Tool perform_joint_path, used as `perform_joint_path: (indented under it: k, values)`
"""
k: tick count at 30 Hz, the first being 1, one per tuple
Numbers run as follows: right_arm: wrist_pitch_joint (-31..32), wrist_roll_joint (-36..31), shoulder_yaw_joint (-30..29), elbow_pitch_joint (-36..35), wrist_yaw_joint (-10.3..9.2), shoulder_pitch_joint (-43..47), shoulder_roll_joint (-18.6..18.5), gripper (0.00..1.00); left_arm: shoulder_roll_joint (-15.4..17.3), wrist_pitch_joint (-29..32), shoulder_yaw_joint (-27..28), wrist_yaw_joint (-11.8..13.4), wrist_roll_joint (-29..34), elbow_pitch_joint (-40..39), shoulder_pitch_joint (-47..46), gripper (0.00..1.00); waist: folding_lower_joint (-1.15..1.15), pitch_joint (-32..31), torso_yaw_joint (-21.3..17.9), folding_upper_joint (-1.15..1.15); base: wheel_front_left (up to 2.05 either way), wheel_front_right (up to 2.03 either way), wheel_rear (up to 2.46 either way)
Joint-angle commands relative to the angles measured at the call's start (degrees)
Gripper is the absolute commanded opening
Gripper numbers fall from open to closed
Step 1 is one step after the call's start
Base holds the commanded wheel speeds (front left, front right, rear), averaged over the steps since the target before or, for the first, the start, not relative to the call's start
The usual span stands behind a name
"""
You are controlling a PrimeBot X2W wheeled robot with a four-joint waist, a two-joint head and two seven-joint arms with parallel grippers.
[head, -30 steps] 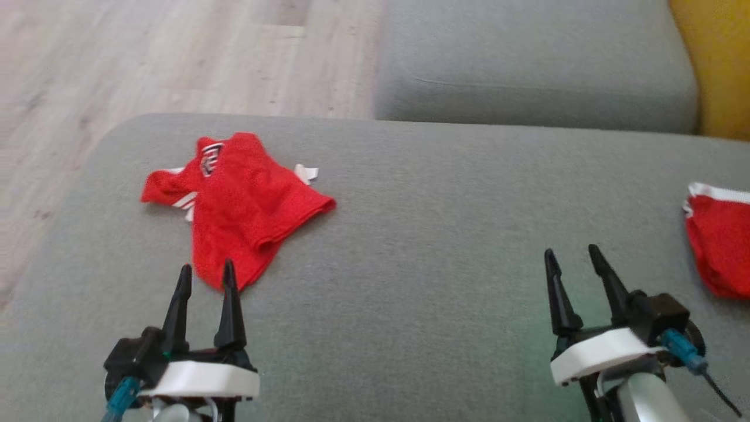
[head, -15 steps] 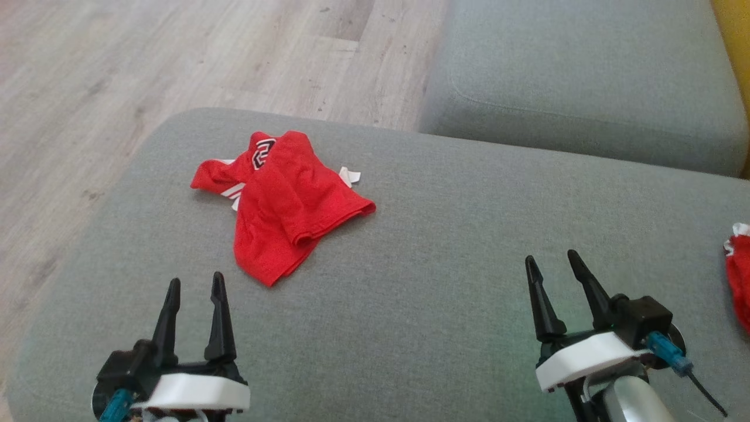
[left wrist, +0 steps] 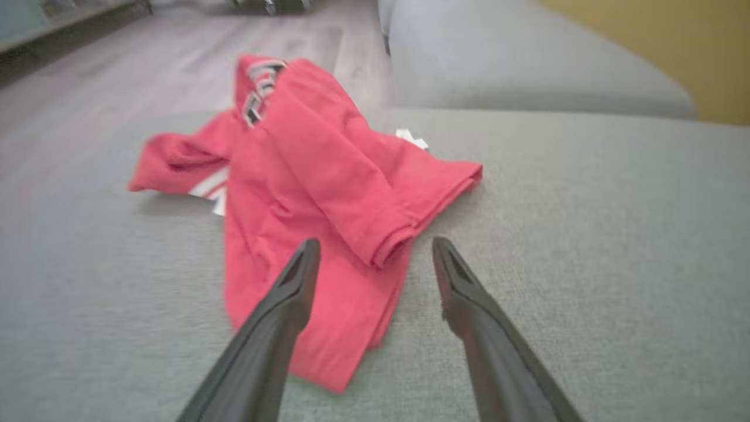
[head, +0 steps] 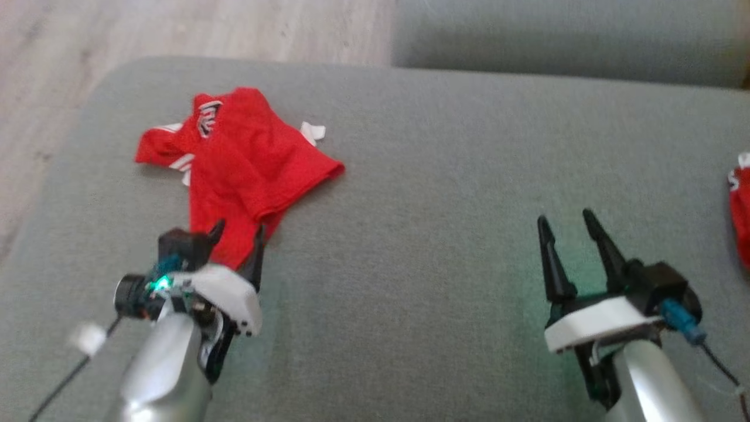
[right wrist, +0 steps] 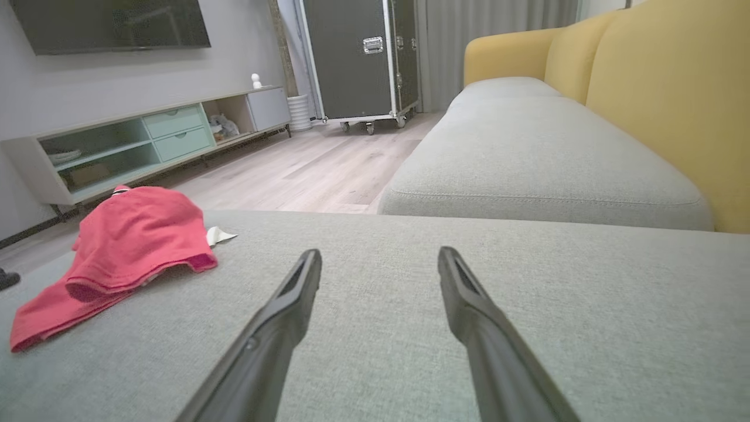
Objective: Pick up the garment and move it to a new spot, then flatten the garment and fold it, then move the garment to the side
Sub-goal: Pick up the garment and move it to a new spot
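**Pick step, pre-grasp: left gripper lined up on the garment's near hem**

Left gripper (head: 239, 230): released, jaws spread wide, nothing clamped. It sits low over the grey seat cushion (head: 439, 205), tips right at the near end of the red garment (head: 246, 158). In the left wrist view the rolled hem fold falls between the two jaws at 12 o'clock, with the left jaw overlapping red cloth. I can't tell whether the tips touch fabric or hover just above it.

From that gripper the garment runs out toward 12, with a sleeve and the collar trailing to 11 near the cushion's far left edge. It lies crumpled and partly doubled over, not flat.

Right gripper (head: 565, 220): also released and empty, parked over bare cushion. The garment is at its 10 o'clock, well apart.

A second red piece (head: 739, 217) sits at the right gripper's 3 o'clock, at the frame edge. It isn't the target, as I read it.

My read is that the first pick is not yet made. The next move calls for a short drop onto the hem fold, then closing on all layers before lifting. A shallow bite would likely catch only the top layer.
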Motion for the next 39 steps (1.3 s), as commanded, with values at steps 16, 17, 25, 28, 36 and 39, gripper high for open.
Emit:
perform_joint_path:
  k: [16, 17, 25, 28, 36, 39]
  values:
    - [-0.6, 0.0, -0.3, -3.5, -0.05, -4.8, -0.1, 1.00, 5.2, 10.4, -3.3, 1.6, -3.7, 17.4, -12.8, 0.48, -0.02, 7.6, -6.7, 0.00, 0.00, 0.00, 0.00]
    - [-0.6, 0.0, -0.4, -3.5, -0.05, -5.0, -0.1, 1.00, 5.1, 10.3, -3.3, 1.5, -3.8, 18.0, -13.0, 0.00, -0.02, 7.6, -6.8, 0.00, 0.00, 0.00, 0.00]
    - [-0.6, 0.1, -0.7, -3.0, -0.05, -5.4, -0.1, 1.00, 3.4, -0.4, -4.1, 0.2, -5.2, 15.7, -14.3, 0.00, -0.02, 5.7, -7.9, 0.00, 0.00, 0.00, 0.00]
    - [-0.6, 0.4, -0.6, -2.8, -0.05, -5.3, -0.1, 1.00, 2.1, -6.6, -5.7, -0.2, -6.4, 12.2, -14.9, 0.00, -0.02, 4.7, -8.9, 0.00, 0.00, 0.00, 0.00]
    - [-0.6, 1.6, -0.4, -3.3, -0.05, -6.3, -0.1, 1.00, -0.7, -14.2, -14.2, -0.3, -9.1, -0.2, -18.5, 0.00, -0.02, 5.1, -14.0, 0.00, 0.00, 0.00, 0.00]
    - [-0.6, 2.5, 0.0, -3.7, -0.05, -6.8, -0.1, 1.00, -1.7, -14.7, -16.6, -0.3, -9.6, -3.6, -20.3, 0.00, -0.02, 6.2, -16.7, 0.00, 0.00, 0.00, 0.00]
